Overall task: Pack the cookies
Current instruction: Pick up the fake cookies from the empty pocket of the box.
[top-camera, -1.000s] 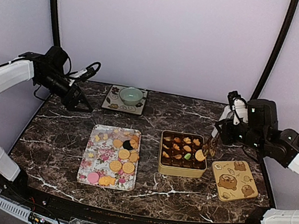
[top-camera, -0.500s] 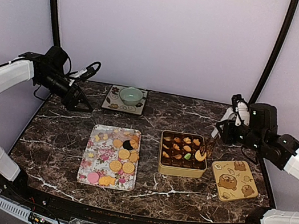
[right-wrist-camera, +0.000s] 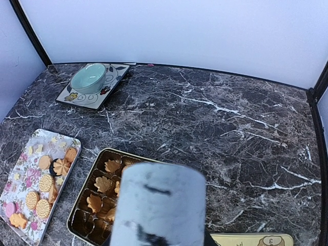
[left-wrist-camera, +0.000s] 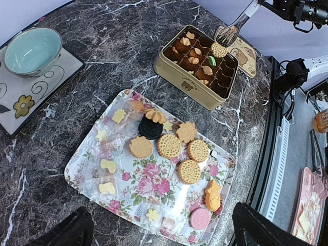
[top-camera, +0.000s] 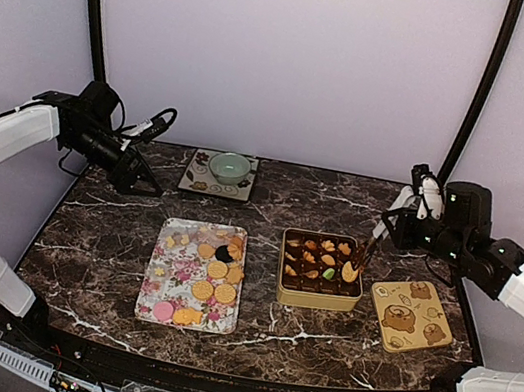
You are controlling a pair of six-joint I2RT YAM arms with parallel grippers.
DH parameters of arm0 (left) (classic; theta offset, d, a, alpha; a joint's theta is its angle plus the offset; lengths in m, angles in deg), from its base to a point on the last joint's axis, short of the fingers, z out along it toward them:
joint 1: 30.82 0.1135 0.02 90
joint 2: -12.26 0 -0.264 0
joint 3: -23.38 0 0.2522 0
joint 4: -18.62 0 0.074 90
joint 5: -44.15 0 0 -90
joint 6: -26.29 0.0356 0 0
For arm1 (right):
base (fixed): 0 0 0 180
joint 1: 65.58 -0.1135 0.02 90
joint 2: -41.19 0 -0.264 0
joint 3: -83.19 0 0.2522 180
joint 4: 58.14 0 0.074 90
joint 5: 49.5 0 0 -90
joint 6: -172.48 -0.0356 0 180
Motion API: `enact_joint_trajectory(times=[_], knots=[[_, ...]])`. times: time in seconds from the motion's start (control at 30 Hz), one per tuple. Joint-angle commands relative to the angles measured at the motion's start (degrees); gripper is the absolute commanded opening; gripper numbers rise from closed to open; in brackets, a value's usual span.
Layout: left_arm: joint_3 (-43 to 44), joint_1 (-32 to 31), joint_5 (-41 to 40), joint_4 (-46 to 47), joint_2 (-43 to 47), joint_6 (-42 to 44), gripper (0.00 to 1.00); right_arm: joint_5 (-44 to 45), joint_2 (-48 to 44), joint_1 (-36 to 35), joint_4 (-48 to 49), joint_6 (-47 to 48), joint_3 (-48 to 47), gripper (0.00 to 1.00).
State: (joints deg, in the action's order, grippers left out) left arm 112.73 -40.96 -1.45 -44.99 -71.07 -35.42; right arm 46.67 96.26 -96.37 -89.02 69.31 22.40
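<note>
top: high behind, looks down on table (top-camera: 102, 239); wrists: nearer, angled down; shared: tin (top-camera: 310, 299), tray (top-camera: 161, 280)

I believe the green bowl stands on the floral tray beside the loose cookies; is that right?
Not quite: the green bowl stands on a small square plate farther back, apart from the floral tray that holds the loose cookies, as the top external view shows.

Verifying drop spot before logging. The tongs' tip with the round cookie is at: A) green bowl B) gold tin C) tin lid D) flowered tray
B: the tip of the tongs and the round cookie are at the right side of the tin, not over the lid beside it.
</note>
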Motion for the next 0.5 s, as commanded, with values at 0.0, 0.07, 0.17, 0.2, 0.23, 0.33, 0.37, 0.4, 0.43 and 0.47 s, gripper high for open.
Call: enact_joint_trajectory(times=[0.0, 0.07, 0.17, 0.2, 0.23, 0.33, 0.37, 0.4, 0.43, 0.47], knots=[[-0.15, 0.11, 1.52, -1.78, 1.26, 1.06, 0.97, -1.54, 1.06, 0.46, 3.07, 0.65, 0.29, 0.23], [-0.11, 0.11, 1.52, -1.92, 1.3, 1.12, 0.97, -1.55, 1.9, 0.47, 3.04, 1.29, -0.07, 0.22], [-0.1, 0.14, 1.59, -2.01, 1.33, 1.22, 0.97, -2.2, 2.85, 0.46, 2.25, 2.7, -0.85, 0.22], [-0.09, 0.14, 1.62, -2.08, 1.33, 1.3, 0.97, -2.52, 2.99, 0.49, 1.86, 3.16, -1.25, 0.22], [-0.03, 0.11, 1.64, -2.14, 1.33, 1.32, 0.97, -2.76, 3.17, 0.49, 1.57, 3.68, -1.49, 0.22], [0.21, 0.16, 1.68, -2.19, 1.29, 1.41, 0.97, -2.87, 3.62, 0.47, 0.63, 4.57, -2.35, 0.21], [0.27, 0.16, 1.74, -2.19, 1.25, 1.37, 0.97, -2.89, 3.6, 0.47, 0.63, 4.69, -2.45, 0.19], [0.35, 0.13, 1.78, -2.25, 1.2, 1.33, 0.97, -2.83, 3.65, 0.61, 0.65, 4.84, -2.51, 0.16], [0.5, 0.18, 1.87, -2.27, 1.16, 1.37, 0.96, -2.9, 3.62, 0.76, 0.84, 4.96, -2.46, 0.13], [0.54, 0.16, 1.94, -2.39, 1.08, 1.41, 0.96, -3.3, 3.57, 1.01, 1.06, 5.18, -2.53, 0.1]])
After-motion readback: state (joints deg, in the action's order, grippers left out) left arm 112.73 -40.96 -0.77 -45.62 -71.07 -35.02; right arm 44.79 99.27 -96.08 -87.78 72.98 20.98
